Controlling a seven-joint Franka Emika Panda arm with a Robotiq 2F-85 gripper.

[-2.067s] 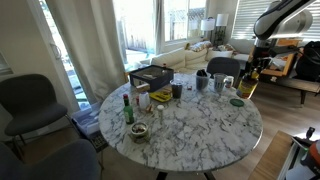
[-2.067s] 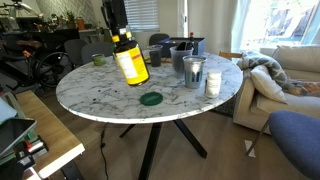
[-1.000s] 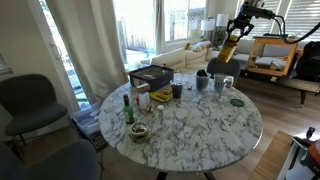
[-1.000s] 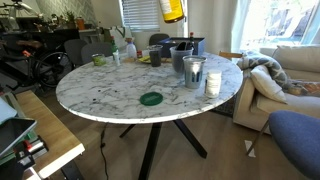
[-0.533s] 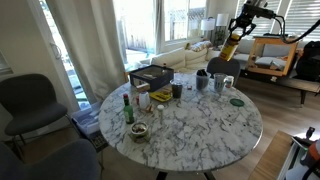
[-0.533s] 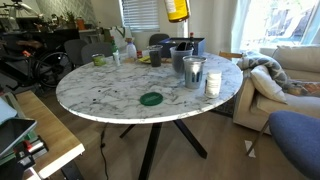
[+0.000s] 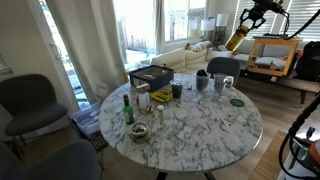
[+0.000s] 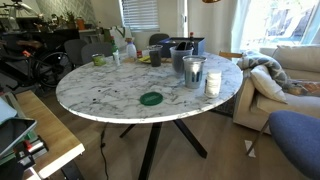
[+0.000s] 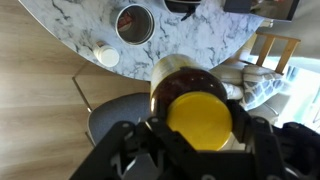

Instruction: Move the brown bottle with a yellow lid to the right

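Your gripper (image 9: 200, 128) pinches the brown bottle with a yellow lid (image 9: 185, 78) by its top
Likely glass: rigid, slick, breakable, weighty; grip squarely just below the lid

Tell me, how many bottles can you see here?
2. The brown bottle with a yellow lid is held aloft in the tool; a slim green bottle stands on the marble table. Clutter may hide more.
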